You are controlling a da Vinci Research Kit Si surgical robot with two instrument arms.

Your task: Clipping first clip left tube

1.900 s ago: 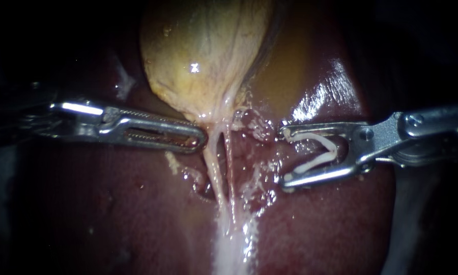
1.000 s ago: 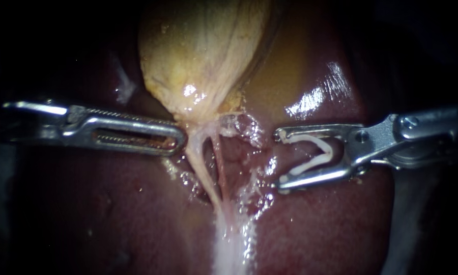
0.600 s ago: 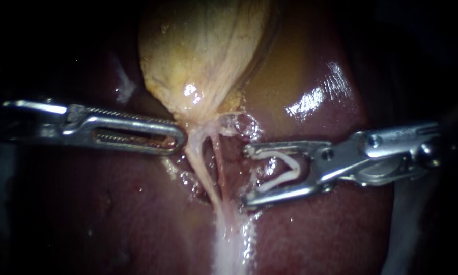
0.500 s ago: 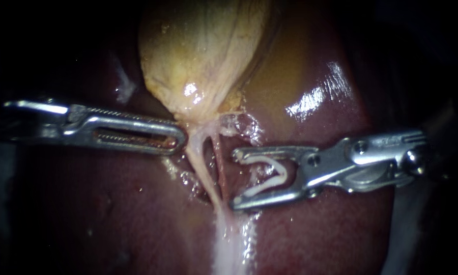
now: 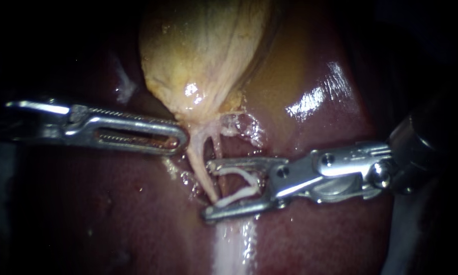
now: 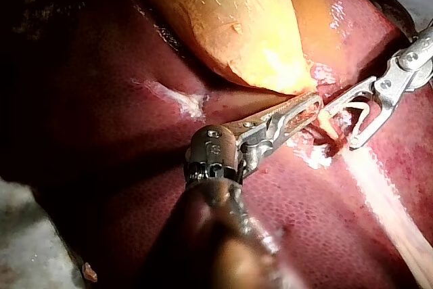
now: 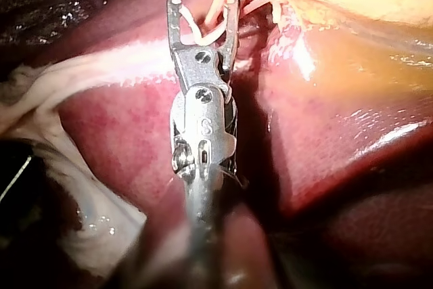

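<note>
Surgical practice bench, by the looks of it: a liver (image 6: 81, 99) and gallbladder (image 6: 223, 11) are laid out on their own on a pale sheet (image 6: 24, 248), which is seen past the liver's edge in the left wrist view.

Bright light falls on the middle of the scene, its edges fade to black, and a pale grey surface (image 6: 20, 248) lies beside the liver (image 6: 101, 99).
</note>
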